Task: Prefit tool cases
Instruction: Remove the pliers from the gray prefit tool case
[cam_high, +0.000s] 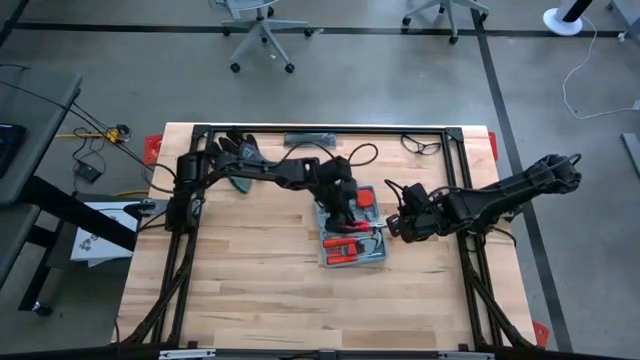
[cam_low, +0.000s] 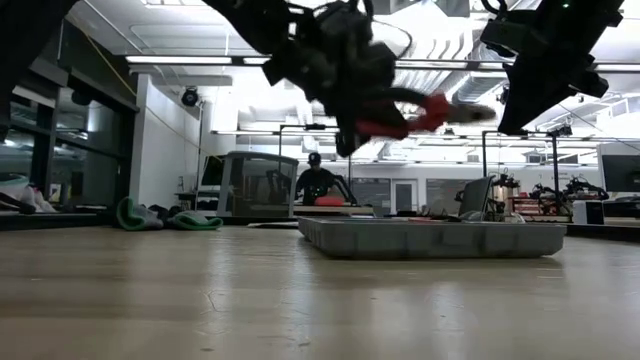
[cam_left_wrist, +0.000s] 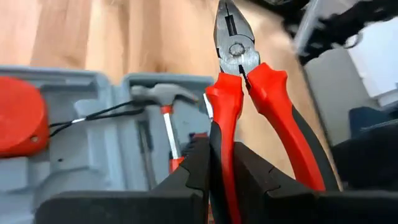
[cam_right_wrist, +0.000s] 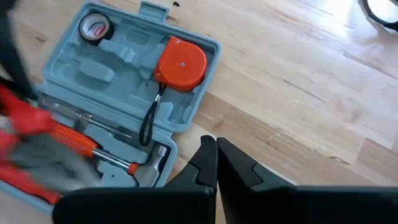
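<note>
The tool case (cam_high: 352, 238) lies open and flat on the table's middle, a blue-grey shell (cam_right_wrist: 118, 87) with moulded recesses. In it lie an orange tape measure (cam_right_wrist: 180, 62), a small roll (cam_right_wrist: 96, 26), a hammer (cam_left_wrist: 163, 96) and a screwdriver (cam_right_wrist: 74, 134). My left gripper (cam_left_wrist: 221, 149) is above the case, shut on red-and-black pliers (cam_left_wrist: 239, 74). My right gripper (cam_right_wrist: 216, 149) is shut on nothing, raised just off the case's right side (cam_high: 397, 226). My left gripper pinches one red handle of the pliers (cam_left_wrist: 222, 134) between its two fingers, while the other handle (cam_left_wrist: 289, 134) spreads free outside them. The pliers lie along the fingers, nose pointing away. They are lifted clear above the case (cam_low: 430, 238), roughly level (cam_low: 430, 110).
Dark and green gloves (cam_high: 235, 165) lie at the far left, a dark flat object (cam_high: 315, 138) at the far edge, and spectacles (cam_high: 422, 146) at the far right. A black frame (cam_high: 190, 240) borders the table. A person (cam_low: 316, 180) sits in the room behind.
</note>
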